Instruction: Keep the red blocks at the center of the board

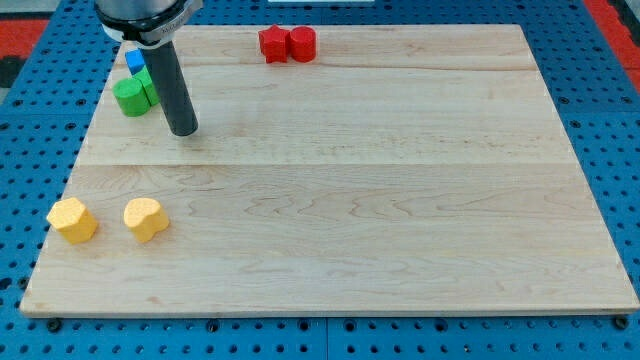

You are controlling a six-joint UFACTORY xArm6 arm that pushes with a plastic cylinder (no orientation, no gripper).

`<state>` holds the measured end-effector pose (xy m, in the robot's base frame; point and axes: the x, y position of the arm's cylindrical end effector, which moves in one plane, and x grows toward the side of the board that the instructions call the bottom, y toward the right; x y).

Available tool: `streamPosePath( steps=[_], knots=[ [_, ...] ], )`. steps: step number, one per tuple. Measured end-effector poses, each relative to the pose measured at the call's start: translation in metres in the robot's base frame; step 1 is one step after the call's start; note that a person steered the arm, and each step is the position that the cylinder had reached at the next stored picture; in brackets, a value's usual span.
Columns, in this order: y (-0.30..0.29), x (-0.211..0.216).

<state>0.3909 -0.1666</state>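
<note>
The two red blocks, a red star-like block and a red cylinder-like block, sit touching side by side at about twelve o'clock on the pale wooden table, right against its top edge and well apart from the centre, so the task is not yet done. My tip, the lower end of the dark rod that serves as the tool, rests on the table at about ten o'clock; it has no jaws to open or close and it is touching no block. It stands down and to the view's left of the red pair, well apart from them, and just to the right of a green block with a blue block partly hidden behind the rod. Two yellow rounded blocks lie near eight o'clock, clear of any likely path. The main risk, as I judge it, is the approach: the reds must be pushed toward six o'clock, so the tip has to get above them, yet there is almost no table between them and the top edge. Coming at them from the side or from below would drive them along or off that edge. A push on one block alone could also split the pair, or slip off the rounded cylinder. Swinging the rod back leftward could knock the green and blue blocks.
</note>
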Motion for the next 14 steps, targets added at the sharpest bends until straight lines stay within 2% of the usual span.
streamPosePath(
  steps=[3, 4, 5, 6, 7, 8, 10, 11, 12, 13, 14],
  knots=[
    [0.0, 0.0],
    [0.033, 0.0],
    [0.15, -0.016],
    [0.255, -0.068],
    [0.329, -0.139],
    [0.308, -0.198],
    [0.295, -0.199],
    [0.27, -0.199],
    [0.156, -0.199],
    [0.116, -0.196],
    [0.112, -0.167]
  ],
)
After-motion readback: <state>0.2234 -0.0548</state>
